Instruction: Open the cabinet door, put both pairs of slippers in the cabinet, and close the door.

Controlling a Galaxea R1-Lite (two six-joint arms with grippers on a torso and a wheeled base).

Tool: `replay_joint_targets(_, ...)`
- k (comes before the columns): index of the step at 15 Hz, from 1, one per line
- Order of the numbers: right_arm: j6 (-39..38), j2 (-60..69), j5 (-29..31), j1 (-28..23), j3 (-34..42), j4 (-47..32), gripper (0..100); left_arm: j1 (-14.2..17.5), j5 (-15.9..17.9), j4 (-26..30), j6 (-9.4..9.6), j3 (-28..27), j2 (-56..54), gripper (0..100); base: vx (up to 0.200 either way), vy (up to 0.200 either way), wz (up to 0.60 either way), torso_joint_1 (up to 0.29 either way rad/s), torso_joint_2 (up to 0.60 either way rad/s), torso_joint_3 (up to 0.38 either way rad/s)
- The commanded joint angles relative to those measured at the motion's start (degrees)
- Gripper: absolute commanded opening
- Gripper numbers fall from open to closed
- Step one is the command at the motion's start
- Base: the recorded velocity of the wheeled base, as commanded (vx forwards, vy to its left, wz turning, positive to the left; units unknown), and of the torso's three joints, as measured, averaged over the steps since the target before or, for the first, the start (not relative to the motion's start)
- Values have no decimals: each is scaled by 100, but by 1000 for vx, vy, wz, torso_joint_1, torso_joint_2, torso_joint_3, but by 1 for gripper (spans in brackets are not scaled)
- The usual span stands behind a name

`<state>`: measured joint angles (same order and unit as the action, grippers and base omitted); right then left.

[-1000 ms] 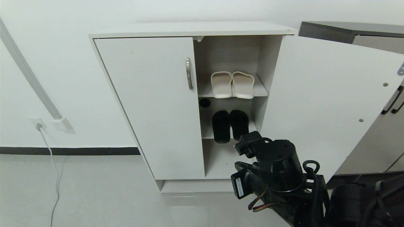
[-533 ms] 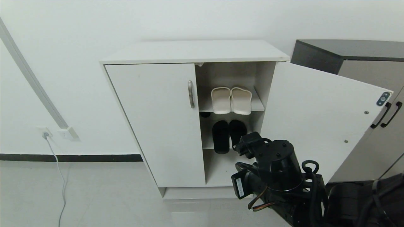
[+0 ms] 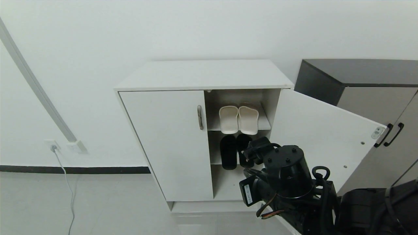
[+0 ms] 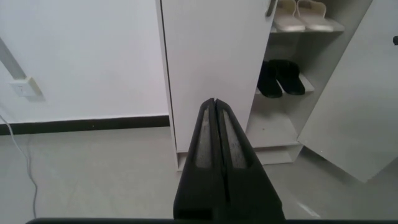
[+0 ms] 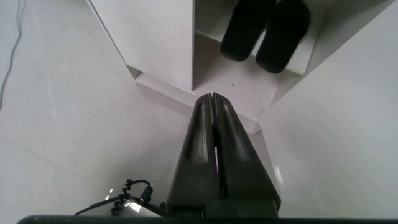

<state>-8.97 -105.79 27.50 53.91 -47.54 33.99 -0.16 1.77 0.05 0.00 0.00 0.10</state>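
The camera has drawn back, so the cabinet (image 3: 202, 75) looks smaller and lower; nothing in it has shifted. The right gripper (image 5: 213, 98), pinched together and empty, hangs before the cabinet's bottom shelf (image 5: 249, 81). The left gripper (image 4: 214, 102), likewise closed on nothing, faces its shut door (image 3: 166, 143). Inside are two pairs: cream slippers (image 3: 230, 119) above black slippers (image 3: 228, 151). One open door (image 3: 323, 140) remains, and closing it likely means pushing its far face.
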Motion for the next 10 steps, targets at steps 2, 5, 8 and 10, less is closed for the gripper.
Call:
replay_joint_targets(2, 1, 6, 1, 15, -1, 3, 0, -2, -1, -5, 0, 0, -1, 0, 0, 0, 0, 181, -491, -312)
replay_joint_targets(5, 1, 15, 1, 6, 8, 3, 0, -2, -1, 4, 0, 0, -1, 0, 0, 0, 0, 198, -505, -310)
replay_joint_targets(8, 1, 15, 1, 6, 8, 3, 0, -2, -1, 4, 0, 0, -1, 0, 0, 0, 0, 216, -525, -317)
replay_joint_targets(10, 1, 23, 1, 6, 8, 3, 0, -2, -1, -5, 0, 0, -1, 0, 0, 0, 0, 229, -542, -327)
